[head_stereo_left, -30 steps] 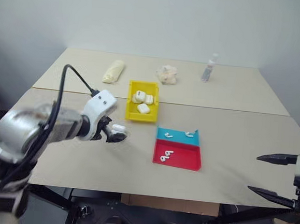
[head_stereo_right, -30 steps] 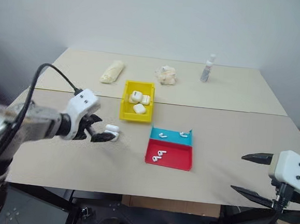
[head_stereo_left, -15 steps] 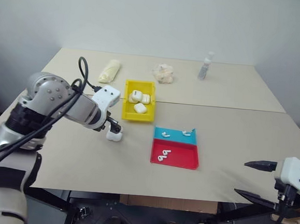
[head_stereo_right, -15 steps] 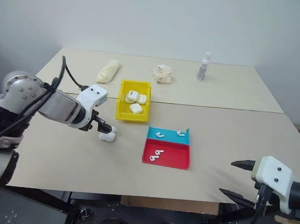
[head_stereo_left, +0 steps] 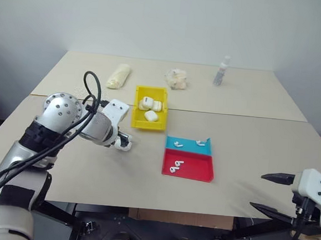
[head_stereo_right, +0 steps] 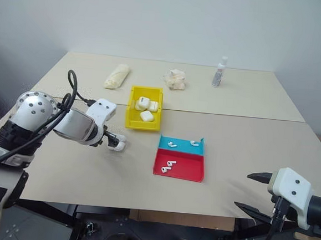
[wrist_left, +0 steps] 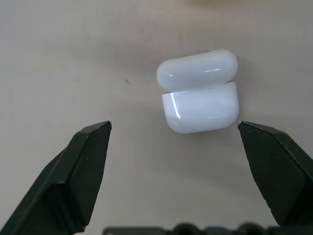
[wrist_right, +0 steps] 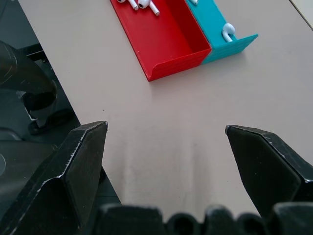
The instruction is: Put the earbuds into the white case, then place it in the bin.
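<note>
Showing: the approach to the white case, with no earbud loaded so far.
Left gripper (wrist_left: 173, 128): jaws wide apart and empty, pointed down at the white case (wrist_left: 199, 92).
White case: lies free on the worktop toward its left edge, just short of the bin's near end; its lid stands ajar (a dark seam shows between lid and body).
Right gripper (wrist_right: 166, 131): jaws wide apart, holding nothing, hovering off the worktop's near right corner.
Earbuds (head_stereo_left: 177, 166): a pair in the red half of the tray (head_stereo_left: 192, 170), two more in its blue half, near the middle of the near edge.
Bin (head_stereo_left: 136, 121): yellow, near the worktop's centre line, already holding several white cases.
Step in hand: judged to be securing the case with the left jaws.
Doing it well: the case sits nearer one jaw than the other, so centre it first; close on the body below the seam, not on the lid, leaving the opening free for the earbuds.
Risk: glossy, rounded plastic may squirt out of an off-centre pinch.
</note>
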{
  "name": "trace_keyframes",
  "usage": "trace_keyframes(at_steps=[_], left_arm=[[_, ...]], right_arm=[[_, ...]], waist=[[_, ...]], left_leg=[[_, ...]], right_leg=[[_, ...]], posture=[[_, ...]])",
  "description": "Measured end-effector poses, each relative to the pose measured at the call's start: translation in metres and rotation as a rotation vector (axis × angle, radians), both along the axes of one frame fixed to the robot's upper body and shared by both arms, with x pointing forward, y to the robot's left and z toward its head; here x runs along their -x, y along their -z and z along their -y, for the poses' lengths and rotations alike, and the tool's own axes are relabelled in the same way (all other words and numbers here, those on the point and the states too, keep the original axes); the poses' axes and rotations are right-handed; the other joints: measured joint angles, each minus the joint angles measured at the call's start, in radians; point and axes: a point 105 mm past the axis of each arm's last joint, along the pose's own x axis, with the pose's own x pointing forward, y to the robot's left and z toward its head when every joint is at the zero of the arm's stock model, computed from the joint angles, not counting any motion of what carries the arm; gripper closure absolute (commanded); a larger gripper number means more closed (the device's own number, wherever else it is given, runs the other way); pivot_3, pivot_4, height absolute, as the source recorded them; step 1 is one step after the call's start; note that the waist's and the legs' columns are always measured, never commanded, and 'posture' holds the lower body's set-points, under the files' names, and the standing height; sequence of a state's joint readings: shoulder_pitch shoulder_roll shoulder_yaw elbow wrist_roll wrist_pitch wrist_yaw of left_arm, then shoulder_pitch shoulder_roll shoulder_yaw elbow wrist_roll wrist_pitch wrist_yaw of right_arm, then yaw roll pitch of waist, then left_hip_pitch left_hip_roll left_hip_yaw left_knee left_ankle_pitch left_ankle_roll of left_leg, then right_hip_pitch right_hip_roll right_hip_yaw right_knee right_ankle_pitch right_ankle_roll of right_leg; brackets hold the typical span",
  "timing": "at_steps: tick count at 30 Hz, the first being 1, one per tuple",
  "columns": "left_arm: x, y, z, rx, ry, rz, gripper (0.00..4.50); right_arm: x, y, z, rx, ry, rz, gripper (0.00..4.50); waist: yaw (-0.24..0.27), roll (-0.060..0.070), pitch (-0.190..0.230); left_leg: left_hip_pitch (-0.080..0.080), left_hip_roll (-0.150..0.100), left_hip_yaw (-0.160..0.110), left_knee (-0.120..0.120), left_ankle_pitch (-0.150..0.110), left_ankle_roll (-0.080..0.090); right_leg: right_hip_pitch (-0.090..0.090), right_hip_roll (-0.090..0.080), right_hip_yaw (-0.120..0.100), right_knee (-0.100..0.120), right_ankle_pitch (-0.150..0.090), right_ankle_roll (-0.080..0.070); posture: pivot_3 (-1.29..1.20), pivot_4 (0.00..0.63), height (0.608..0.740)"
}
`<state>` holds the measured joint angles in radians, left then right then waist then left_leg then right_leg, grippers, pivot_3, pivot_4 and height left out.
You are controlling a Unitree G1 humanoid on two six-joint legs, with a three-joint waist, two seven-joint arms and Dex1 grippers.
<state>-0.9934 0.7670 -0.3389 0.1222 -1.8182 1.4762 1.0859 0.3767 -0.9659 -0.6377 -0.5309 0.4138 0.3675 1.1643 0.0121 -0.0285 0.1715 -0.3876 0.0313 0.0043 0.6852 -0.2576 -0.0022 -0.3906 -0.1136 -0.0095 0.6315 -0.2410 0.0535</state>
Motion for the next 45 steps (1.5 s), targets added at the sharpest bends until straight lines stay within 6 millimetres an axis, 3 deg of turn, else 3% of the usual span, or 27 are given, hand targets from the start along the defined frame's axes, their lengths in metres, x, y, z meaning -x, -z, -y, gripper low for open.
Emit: trace_keyframes(at_steps=[8, 14, 26, 45], left_arm=[[0.002, 0.017, 0.007, 0.060, -0.080, -0.060, 0.00], [0.002, 0.028, 0.023, 0.066, -0.063, -0.092, 0.00], [-0.008, 0.037, 0.019, 0.018, -0.100, -0.076, 0.00], [-0.017, 0.040, 0.029, 0.031, -0.073, -0.053, 0.00]], right_arm=[[-0.001, 0.003, -0.001, -0.006, 0.006, -0.007, 0.04], [-0.001, 0.004, -0.001, -0.009, 0.016, -0.008, 0.04], [0.005, 0.010, -0.004, -0.019, 0.038, -0.028, 0.04], [0.006, 0.012, -0.004, -0.023, 0.046, -0.035, 0.04]], waist=[[0.001, 0.000, 0.000], [0.002, 0.000, 0.000], [0.001, 0.000, 0.000], [0.002, 0.000, 0.000]], left_leg=[[0.000, -0.001, 0.002, 0.000, 0.001, -0.001], [-0.001, -0.001, 0.002, 0.000, 0.001, -0.001], [-0.001, -0.001, 0.002, 0.000, 0.001, -0.001], [-0.001, -0.002, 0.002, 0.000, 0.001, -0.001]], right_leg=[[0.000, 0.000, -0.001, -0.001, 0.000, 0.000], [0.001, 0.000, -0.001, -0.001, 0.000, 0.000], [0.001, 0.000, -0.001, -0.002, 0.000, 0.000], [0.001, 0.000, -0.002, -0.002, 0.000, 0.000]], posture=[[0.00, 0.150, 0.740], [0.00, 0.150, 0.740], [0.00, 0.150, 0.740], [0.00, 0.150, 0.740]])
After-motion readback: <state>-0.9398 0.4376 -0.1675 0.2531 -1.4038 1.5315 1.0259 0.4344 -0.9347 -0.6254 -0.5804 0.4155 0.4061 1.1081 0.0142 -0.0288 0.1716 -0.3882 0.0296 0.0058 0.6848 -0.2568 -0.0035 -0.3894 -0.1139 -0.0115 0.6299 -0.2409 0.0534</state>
